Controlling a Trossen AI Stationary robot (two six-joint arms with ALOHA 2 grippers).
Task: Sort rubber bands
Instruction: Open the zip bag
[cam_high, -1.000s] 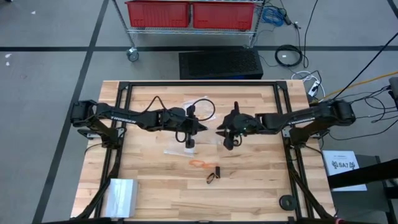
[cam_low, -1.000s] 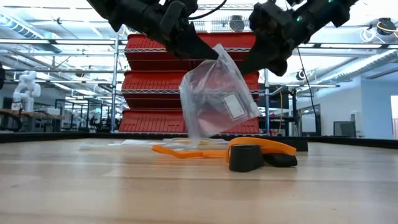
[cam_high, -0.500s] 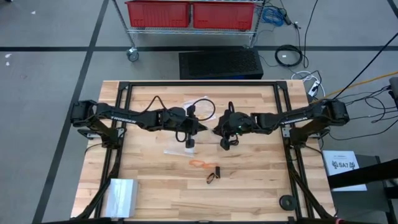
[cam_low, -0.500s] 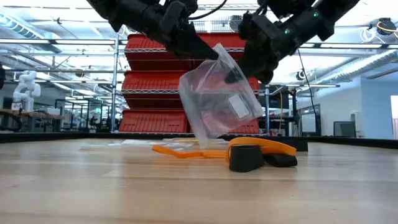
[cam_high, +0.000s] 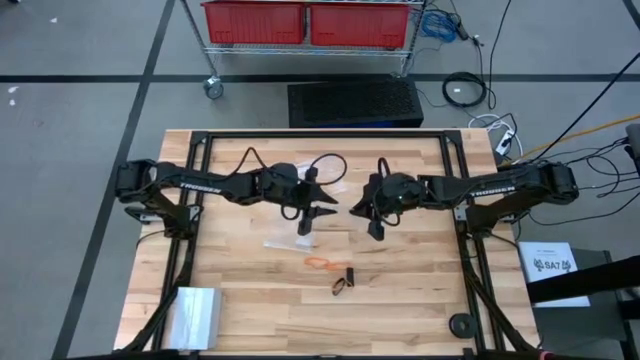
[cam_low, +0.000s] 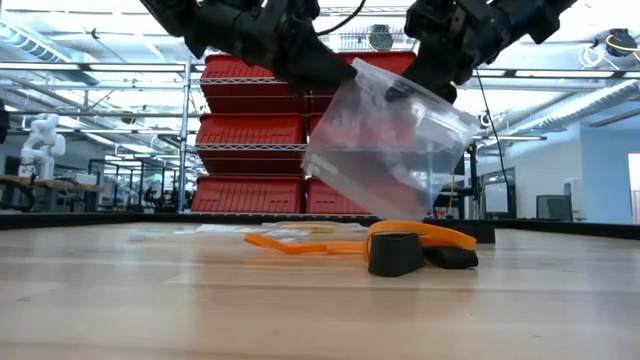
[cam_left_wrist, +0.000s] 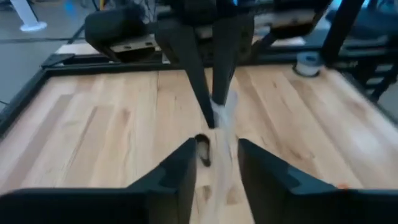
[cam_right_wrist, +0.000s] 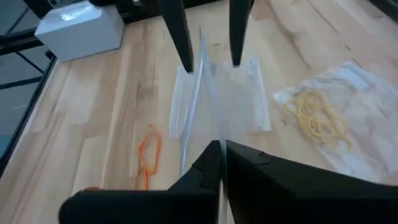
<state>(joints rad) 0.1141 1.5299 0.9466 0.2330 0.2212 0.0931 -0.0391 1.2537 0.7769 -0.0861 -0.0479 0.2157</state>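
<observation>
On the table (cam_high: 240, 290) the right arm holds one clear bag (cam_low: 395, 150) in the air. The left gripper (cam_high: 306, 218) has open jaws around an edge and the right gripper (cam_high: 372, 221) pinches an edge with closed jaws, probably opening its mouth. The rubber bands (cam_high: 330, 271) lie just in front, waiting; next, one must go inside.

Looking straight down from high above: whole table (cam_high: 400, 300), both arms, floor around. Set at tabletop height: level across the wood toward far red shelves (cam_low: 250, 150), close to a lifted clear bag (cam_low: 395, 150). Mounted on each wrist: forward past its own fingers, very near. Shared by all four: that bag (cam_high: 340, 205) at mid-table.
</observation>
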